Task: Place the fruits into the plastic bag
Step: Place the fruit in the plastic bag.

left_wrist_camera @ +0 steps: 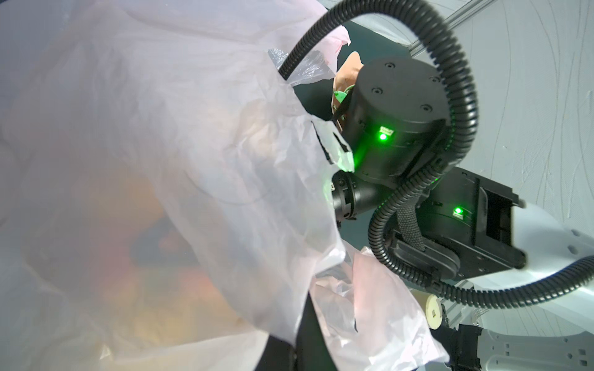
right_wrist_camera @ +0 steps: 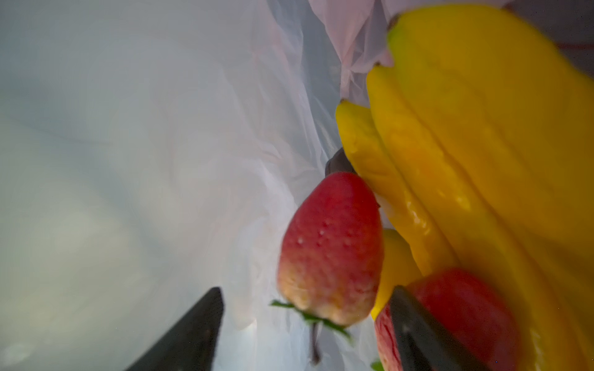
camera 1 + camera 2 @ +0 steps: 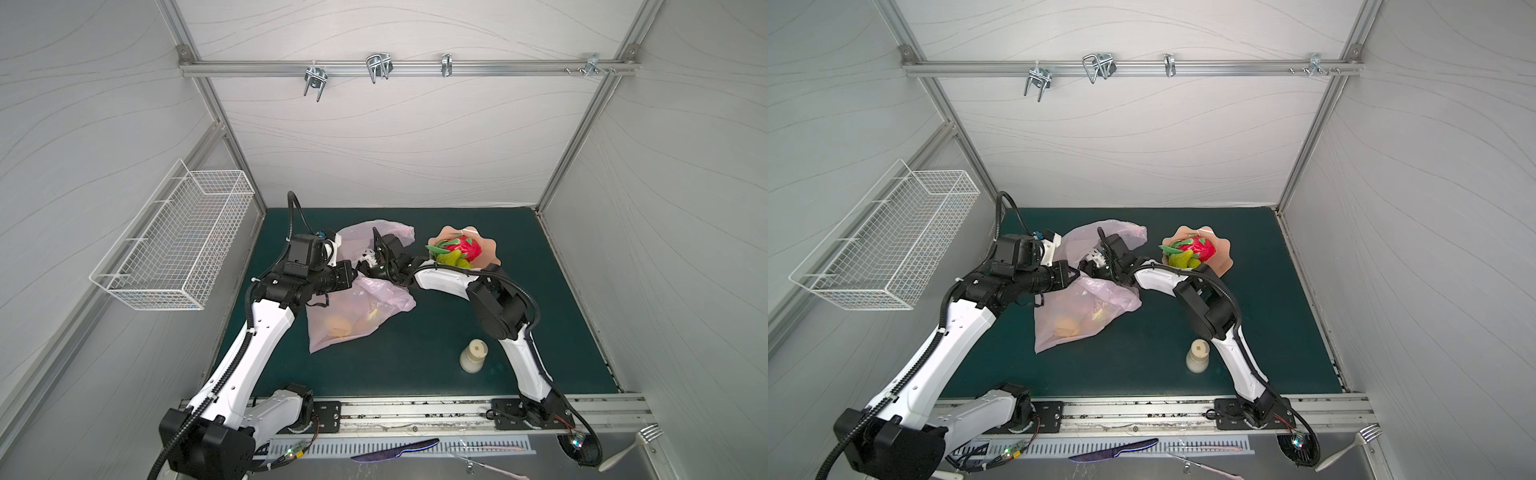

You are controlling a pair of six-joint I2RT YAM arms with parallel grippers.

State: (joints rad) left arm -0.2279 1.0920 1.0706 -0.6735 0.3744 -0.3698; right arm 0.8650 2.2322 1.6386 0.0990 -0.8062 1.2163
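Observation:
The pale-pink plastic bag [image 3: 361, 307] [image 3: 1088, 311] lies at mid-table, with its mouth lifted. My left gripper [image 3: 354, 275] [image 1: 305, 324] is shut on the bag's film at the mouth. My right gripper [image 3: 368, 262] [image 2: 305, 289] reaches inside the bag and stands open. Just beyond its fingertips a strawberry [image 2: 331, 247] lies loose beside the yellow banana bunch [image 2: 482, 144], with another strawberry [image 2: 466, 314] next to them. A red dragon fruit [image 3: 467, 247] [image 3: 1201, 248] and green pears [image 3: 455, 259] sit on the peach plate [image 3: 488, 251].
A cream bottle [image 3: 473, 355] stands near the right arm's forearm. On the left wall hangs a white wire basket [image 3: 178, 245]. A knife [image 3: 395, 449] and a fork [image 3: 631, 451] lie on the front ledge. Metal hooks [image 3: 378, 66] hang from the rear rail.

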